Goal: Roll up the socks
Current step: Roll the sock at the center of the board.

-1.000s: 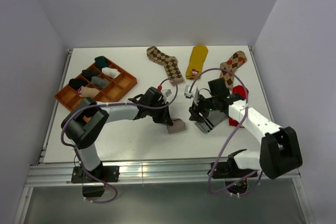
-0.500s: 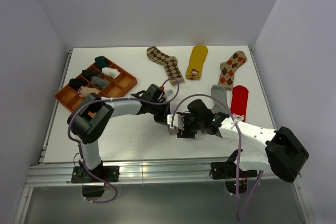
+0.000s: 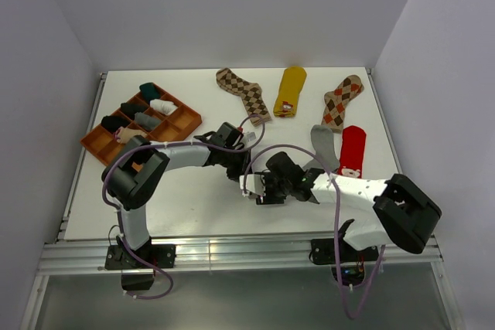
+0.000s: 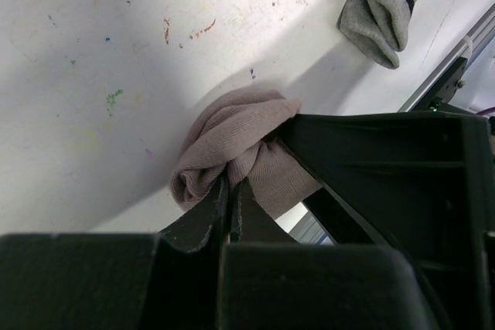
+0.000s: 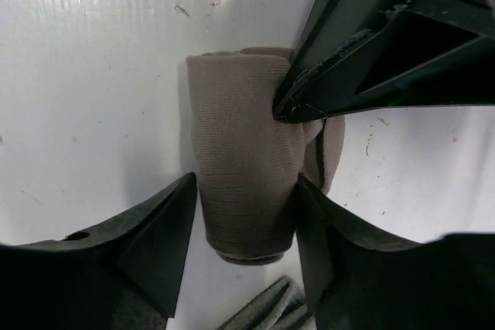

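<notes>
A rolled taupe sock (image 5: 241, 160) lies on the white table. My left gripper (image 4: 232, 188) is shut, pinching a fold of this taupe sock (image 4: 228, 144). My right gripper (image 5: 246, 182) straddles the roll's lower end, and both of its fingers (image 5: 166, 226) close in on the sides. In the top view both grippers, the left (image 3: 238, 172) and the right (image 3: 258, 188), meet at the table's middle and hide the roll. A grey striped sock (image 3: 323, 146) lies flat beside the right arm. A red sock (image 3: 353, 151), two argyle socks (image 3: 244, 92) (image 3: 343, 100) and a mustard sock (image 3: 291, 90) lie further back.
The orange compartment tray (image 3: 91, 143) at the back left holds several rolled socks. The grey sock's cuff (image 4: 383, 9) lies close to the roll. The table's front rail runs on the near side of the grippers.
My right arm has swung left from the grey sock to the taupe roll, and its jaws now close round it. The left gripper has kept its pinch on the roll.
</notes>
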